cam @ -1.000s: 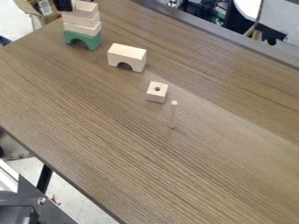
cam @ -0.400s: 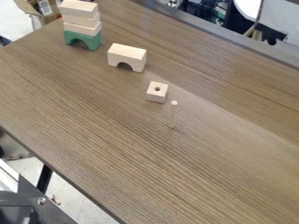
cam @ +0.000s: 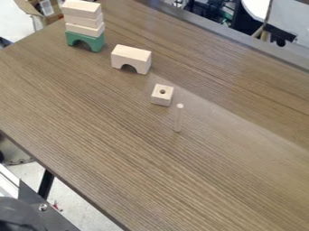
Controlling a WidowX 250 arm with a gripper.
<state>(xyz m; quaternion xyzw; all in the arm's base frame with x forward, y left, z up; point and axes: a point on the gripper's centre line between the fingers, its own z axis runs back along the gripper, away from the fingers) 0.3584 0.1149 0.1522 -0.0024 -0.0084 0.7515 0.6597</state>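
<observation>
Stack (cam: 83, 25) stands at the table's (cam: 199, 180) far left part, upper left of view. Green arch (cam: 85, 40) at the bottom, opening down; two plain blocks (cam: 84, 25) lie flat on it, top block (cam: 81, 8) above them, its face a little left of theirs. Stack looks steady, no lean I can make out.

Long axis of top block: left to right across the view, dropping slightly to the right. Green arch and the plain blocks run much the same way, so the layers look roughly parallel.

Jaws: cannot tell if apart, together or clamped on something. Bearing from jaws to stack: cannot tell either, nor how the jaws line up with the long axis.

Plain arch (cam: 131, 59) sits down and right of stack, apart from it, long axis close to the stack's. Farther along the same diagonal: cube (cam: 161, 95), hole in its upper face, then peg (cam: 179, 118), upright, near the cube and just to its lower right.
</observation>
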